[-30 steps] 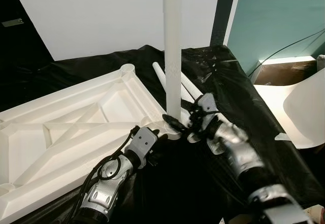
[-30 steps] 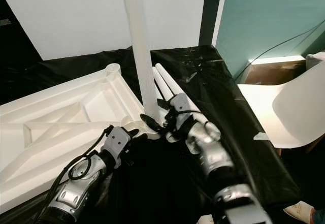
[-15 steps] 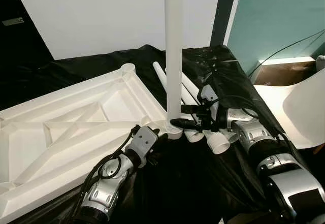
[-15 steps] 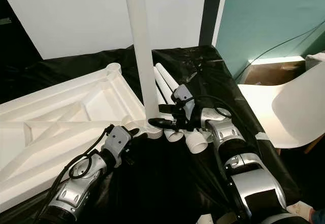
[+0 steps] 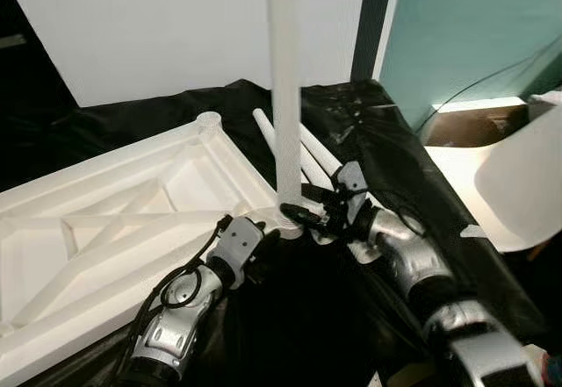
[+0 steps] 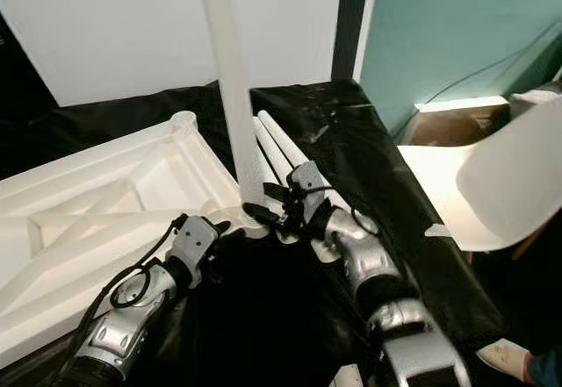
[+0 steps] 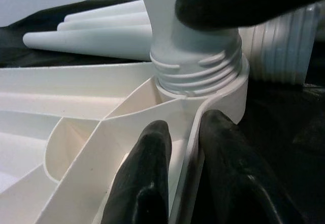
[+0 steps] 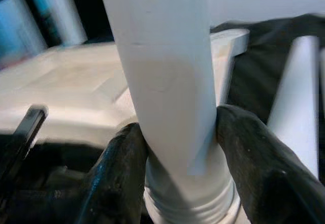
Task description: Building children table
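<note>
1. Here we are at the corner socket: the tall white plastic table leg (image 5: 285,97) stands upright in the near corner of the white ribbed plastic tabletop (image 5: 123,220), which lies underside-up on the black plastic sheeting (image 5: 386,150)
2. The right gripper (image 8: 177,148) has its two black fingers clamped on either side of the leg just above the screw thread, and several thread turns are exposed above the socket collar in the left wrist view, so I'd judge the leg is not seated yet
3. Risk one: cross-threading. If the leg tips off vertical while it's turned, the threads could bite crooked and jam
4. Risk two: slip. The leg is smooth and tapered, and those fingers could spin round it instead of driving it
5. The left gripper (image 7: 177,173) pinches the tabletop's thin edge rib right beside the socket, fingers closed on it; if that hold lets go, the whole tabletop could turn with the leg
6. The spare white legs (image 5: 307,154) lie touching each other just behind the right wrist; a wide swing could knock them rolling
</note>
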Robot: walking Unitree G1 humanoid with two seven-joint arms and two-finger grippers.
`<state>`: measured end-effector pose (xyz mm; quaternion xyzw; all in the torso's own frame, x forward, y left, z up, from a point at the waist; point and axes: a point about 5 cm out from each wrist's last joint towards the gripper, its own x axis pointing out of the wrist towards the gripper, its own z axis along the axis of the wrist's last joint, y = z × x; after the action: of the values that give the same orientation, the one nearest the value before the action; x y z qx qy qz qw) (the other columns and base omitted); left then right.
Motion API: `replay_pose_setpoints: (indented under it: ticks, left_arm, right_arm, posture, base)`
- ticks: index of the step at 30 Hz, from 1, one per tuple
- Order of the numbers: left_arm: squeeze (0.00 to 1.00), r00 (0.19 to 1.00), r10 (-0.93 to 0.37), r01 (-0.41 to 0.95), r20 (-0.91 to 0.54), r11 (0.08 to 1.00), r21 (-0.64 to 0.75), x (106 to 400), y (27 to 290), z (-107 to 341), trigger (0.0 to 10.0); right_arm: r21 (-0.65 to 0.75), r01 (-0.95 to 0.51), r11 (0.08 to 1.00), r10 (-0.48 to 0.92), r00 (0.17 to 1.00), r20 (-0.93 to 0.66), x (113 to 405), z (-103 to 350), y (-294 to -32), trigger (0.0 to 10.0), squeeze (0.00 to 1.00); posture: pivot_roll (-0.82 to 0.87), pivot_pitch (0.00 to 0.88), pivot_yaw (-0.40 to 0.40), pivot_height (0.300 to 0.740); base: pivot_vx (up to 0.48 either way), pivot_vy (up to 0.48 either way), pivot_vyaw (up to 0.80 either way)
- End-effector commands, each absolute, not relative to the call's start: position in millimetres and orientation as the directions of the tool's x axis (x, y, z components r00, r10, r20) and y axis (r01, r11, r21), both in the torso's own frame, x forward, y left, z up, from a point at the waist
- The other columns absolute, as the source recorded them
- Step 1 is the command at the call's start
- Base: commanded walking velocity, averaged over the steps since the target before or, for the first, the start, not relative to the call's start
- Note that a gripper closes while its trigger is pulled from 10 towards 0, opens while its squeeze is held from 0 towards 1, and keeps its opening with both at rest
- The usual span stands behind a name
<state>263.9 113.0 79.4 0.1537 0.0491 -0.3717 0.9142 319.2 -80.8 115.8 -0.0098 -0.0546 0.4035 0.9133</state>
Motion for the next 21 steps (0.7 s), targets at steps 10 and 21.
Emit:
replay_pose_setpoints:
  ticks: [10,21]
  left_arm:
    - [0.00,0.592,-0.724,0.803,-0.353,0.565,0.190,244.3,104.7,50.4,10.0]
    - [0.00,0.587,-0.728,0.808,-0.355,0.559,0.188,244.8,103.3,50.1,10.0]
  right_arm:
    - [0.002,-0.537,0.844,0.532,0.836,0.133,314.5,112.6,-82.0,9.2,1.00]
    - [-0.102,-0.729,0.677,0.736,0.671,0.085,329.1,133.0,-82.7,10.0,0.00]
  posture:
    - [0.14,0.000,0.028,0.740]
    - [0.13,0.000,0.027,0.740]
  base:
    - [0.000,0.000,0.00]
    - [0.000,0.000,0.00]
